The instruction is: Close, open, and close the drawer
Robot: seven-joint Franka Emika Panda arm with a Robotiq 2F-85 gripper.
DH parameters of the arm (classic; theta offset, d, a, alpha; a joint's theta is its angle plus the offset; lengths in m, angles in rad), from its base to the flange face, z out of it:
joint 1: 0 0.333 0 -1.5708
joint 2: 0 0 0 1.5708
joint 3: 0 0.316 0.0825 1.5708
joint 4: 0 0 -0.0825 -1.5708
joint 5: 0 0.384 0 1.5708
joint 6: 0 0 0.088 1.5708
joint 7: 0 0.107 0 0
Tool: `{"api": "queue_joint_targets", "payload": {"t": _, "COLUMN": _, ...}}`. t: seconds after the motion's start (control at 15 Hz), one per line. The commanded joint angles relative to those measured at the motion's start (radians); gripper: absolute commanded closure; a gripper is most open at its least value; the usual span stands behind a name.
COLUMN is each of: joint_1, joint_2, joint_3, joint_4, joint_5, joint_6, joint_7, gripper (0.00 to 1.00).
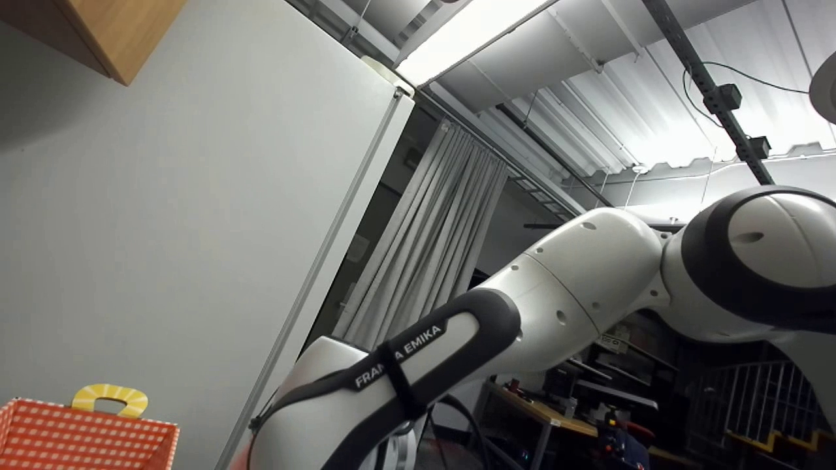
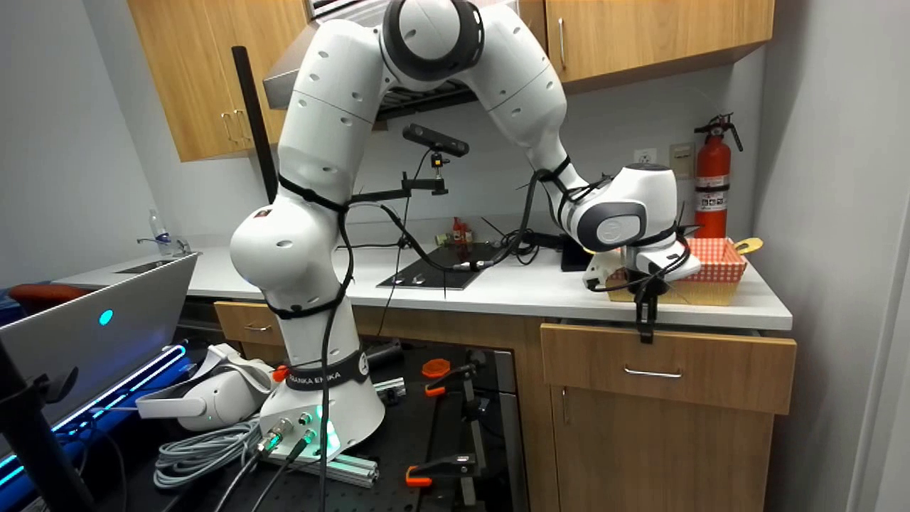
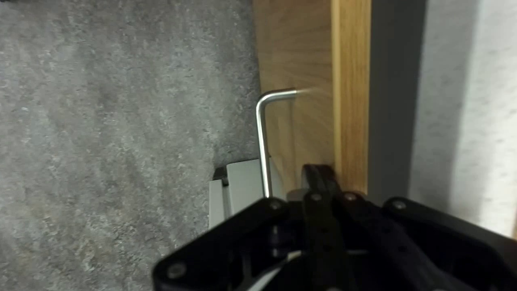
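one gripper point(image 2: 645, 334) of mine, clenched on nothing, hangs in front of the counter point(image 2: 526, 291), touching or just off (i cannot tell) the drawer point(image 2: 695, 366) jutting out beneath it, placed so, i judge, to push that drawer home.

Countertop: items located from the cooktop
In an exterior view, the white countertop point(image 2: 515, 297) carries a flat black cooktop point(image 2: 455, 256). The sink point(image 2: 146, 267), faucet point(image 2: 183, 247) and clear bottle point(image 2: 161, 231) are well left of the cooktop. A small red bottle point(image 2: 457, 230) stands at the cooktop's rear edge. Coiled dark cable point(image 2: 525, 250) lies just right of the cooktop, toward the rear. A black object point(image 2: 574, 254), type not identifiable, sits right of the cooktop, beyond the cable. The red-checked basket point(image 2: 719, 273), partly hidden, stands farthest right of the cooktop, well apart from it.
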Motion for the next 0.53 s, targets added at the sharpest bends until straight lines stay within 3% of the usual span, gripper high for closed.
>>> {"api": "queue_joint_targets", "payload": {"t": 0.0, "joint_1": -0.012, "joint_2": -0.02, "joint_3": 0.025, "joint_4": 0.025, "joint_5": 0.072, "joint_6": -0.032, "joint_7": -0.081, "gripper": 1.0}}
{"api": "queue_joint_targets", "payload": {"t": 0.47, "joint_1": -0.127, "joint_2": -0.143, "joint_3": 0.042, "joint_4": -0.026, "joint_5": 0.166, "joint_6": -0.113, "joint_7": -0.288, "gripper": 1.0}}
